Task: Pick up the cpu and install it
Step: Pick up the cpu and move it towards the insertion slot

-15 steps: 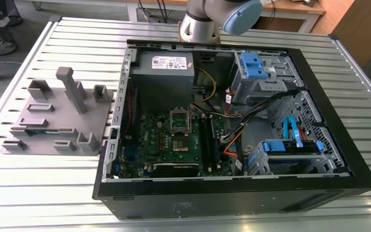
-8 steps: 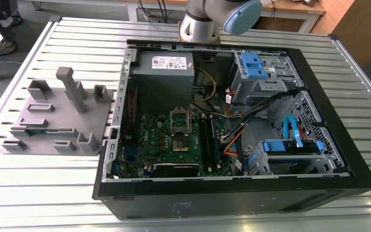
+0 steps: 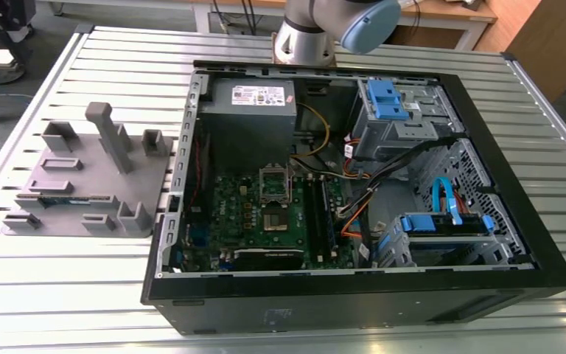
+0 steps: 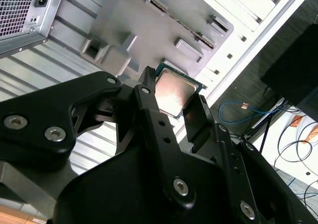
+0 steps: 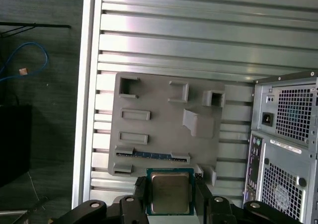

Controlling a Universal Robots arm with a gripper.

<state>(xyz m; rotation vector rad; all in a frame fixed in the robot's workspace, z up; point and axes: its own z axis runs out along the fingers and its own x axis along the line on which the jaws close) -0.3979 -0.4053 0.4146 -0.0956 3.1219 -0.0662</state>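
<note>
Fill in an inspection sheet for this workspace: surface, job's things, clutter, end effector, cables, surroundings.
Surface: slatted metal table.
Job's things: cpu gripped by its edges, silvery top facing both wrist cameras; socket on the green board inside the open case.
Clutter: grey tray with a memory stick slotted in.
End effector: shut on the cpu, seen in both wrist views.
Cables: coloured wires in the case; blue cable on the floor.
Surroundings: wooden desk behind the table.
</note>
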